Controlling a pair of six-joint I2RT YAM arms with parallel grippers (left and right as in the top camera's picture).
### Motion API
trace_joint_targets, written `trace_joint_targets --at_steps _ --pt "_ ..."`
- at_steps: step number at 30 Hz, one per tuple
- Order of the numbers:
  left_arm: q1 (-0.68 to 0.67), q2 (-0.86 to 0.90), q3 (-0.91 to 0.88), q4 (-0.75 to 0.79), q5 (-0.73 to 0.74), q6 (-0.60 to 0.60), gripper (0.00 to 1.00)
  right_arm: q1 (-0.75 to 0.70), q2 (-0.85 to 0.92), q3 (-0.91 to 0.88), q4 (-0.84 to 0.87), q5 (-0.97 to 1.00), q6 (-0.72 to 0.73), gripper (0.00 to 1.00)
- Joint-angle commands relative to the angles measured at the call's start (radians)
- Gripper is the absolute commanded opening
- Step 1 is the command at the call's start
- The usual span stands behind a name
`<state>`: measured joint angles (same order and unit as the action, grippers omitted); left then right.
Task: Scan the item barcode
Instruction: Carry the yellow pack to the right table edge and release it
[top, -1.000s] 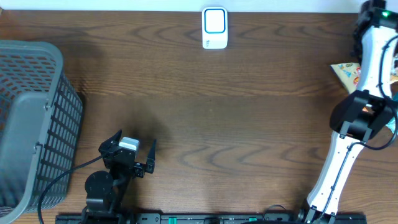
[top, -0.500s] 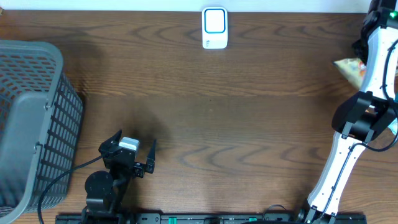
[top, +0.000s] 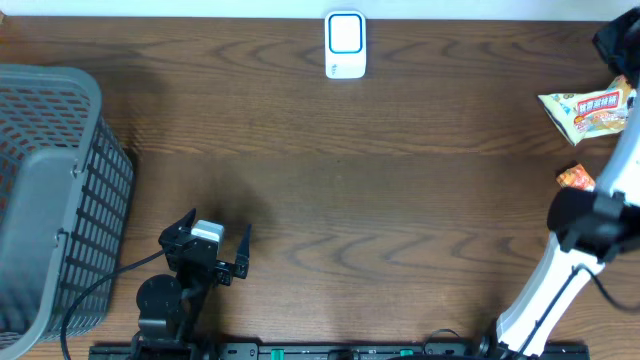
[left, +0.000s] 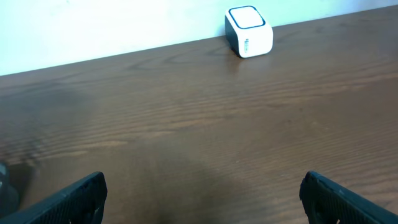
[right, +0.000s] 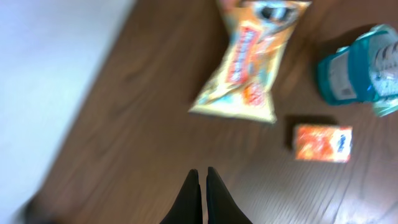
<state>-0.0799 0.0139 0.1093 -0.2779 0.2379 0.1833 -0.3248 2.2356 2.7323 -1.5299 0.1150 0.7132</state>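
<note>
Item: I take the snack bag (top: 590, 108) as the thing to scan. It is a crinkled yellow-orange pouch with red lettering.
Item place: it lies flat on the table (top: 400, 200), upper right of the overhead frame, touched by neither arm.
Right gripper (right: 203, 196): fingers pressed together with nothing between them, bottom centre of my right wrist view, over bare wood below the bag.
Left gripper (top: 205, 250): jaws spread wide and empty, lower left of the overhead frame.
Scanner (top: 345, 45): a white box with a blue-edged face, top centre, well apart from the bag.
Hard to make out: my right wrist view is blurred, so I can read no print and find no barcode.
Cut off: the teal-lidded jar (right: 354, 71) at the right edge, the grey basket (top: 40, 200) at the left edge.
Count: one bag, one small orange packet (top: 575, 178), one jar, one scanner, one basket, two grippers.
</note>
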Motion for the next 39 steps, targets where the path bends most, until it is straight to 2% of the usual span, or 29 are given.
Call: trace_joint_targets --at_steps 1,7,12,15,17,19,20,21,24,39 --pt "-0.002 -0.003 -0.016 -0.021 0.013 -0.002 0.98 0.032 -0.153 0.023 -0.046 -0.151 -0.068 0.01" --pt "-0.002 -0.003 -0.016 -0.021 0.013 -0.002 0.98 0.057 -0.359 0.023 -0.161 -0.151 -0.068 0.02" --pt "-0.002 -0.003 -0.016 -0.021 0.013 -0.002 0.98 0.090 -0.523 0.021 -0.169 -0.212 -0.201 0.02" --pt "-0.002 -0.003 -0.016 -0.021 0.013 -0.002 0.98 0.126 -0.621 0.021 -0.169 -0.234 -0.225 0.11" --pt "-0.002 -0.003 -0.016 -0.021 0.013 -0.002 0.98 0.145 -0.687 0.021 -0.168 -0.253 -0.249 0.28" --pt "-0.002 -0.003 -0.016 -0.021 0.013 -0.002 0.98 0.154 -0.743 0.021 -0.168 -0.269 -0.289 0.34" --pt "-0.002 -0.003 -0.016 -0.021 0.013 -0.002 0.98 0.157 -0.771 0.021 -0.168 -0.276 -0.320 0.77" --pt "-0.002 -0.003 -0.016 -0.021 0.013 -0.002 0.98 0.156 -0.804 0.021 -0.168 -0.278 -0.354 0.99" --pt "-0.002 -0.003 -0.016 -0.021 0.013 -0.002 0.98 0.156 -0.897 0.021 -0.168 -0.275 -0.414 0.99" --pt "-0.002 -0.003 -0.016 -0.021 0.013 -0.002 0.98 0.156 -1.320 0.022 -0.168 -0.275 -0.415 0.99"
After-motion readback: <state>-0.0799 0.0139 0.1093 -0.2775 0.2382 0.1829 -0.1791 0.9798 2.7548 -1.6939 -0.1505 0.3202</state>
